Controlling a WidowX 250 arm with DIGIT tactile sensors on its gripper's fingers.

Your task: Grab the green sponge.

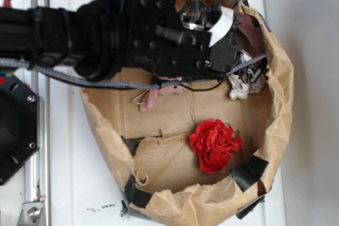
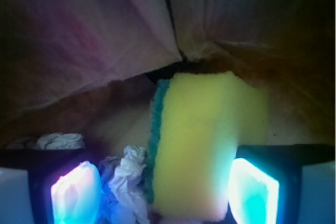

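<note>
1. In the wrist view we see the green sponge [image 2: 194,145] standing on edge between our two lit fingers [image 2: 76,192], its yellow face toward the camera and the thin green layer along its left side.
2. The hand [image 2: 163,192] is spread. The right finger looks to be at or near the sponge's edge, and a gap remains on the left.
3. To do this well, we judge that we should close evenly across the sponge's width and keep the white paper wad [image 2: 126,182] by the left finger out of the pinch.
4. Room is tight: the brown paper bag [image 1: 275,93] walls fold in just behind the sponge.
5. From outside, the arm hides the sponge; the red cloth ball [image 1: 214,144] and pink plush toy [image 1: 159,95] lie well apart.
</note>
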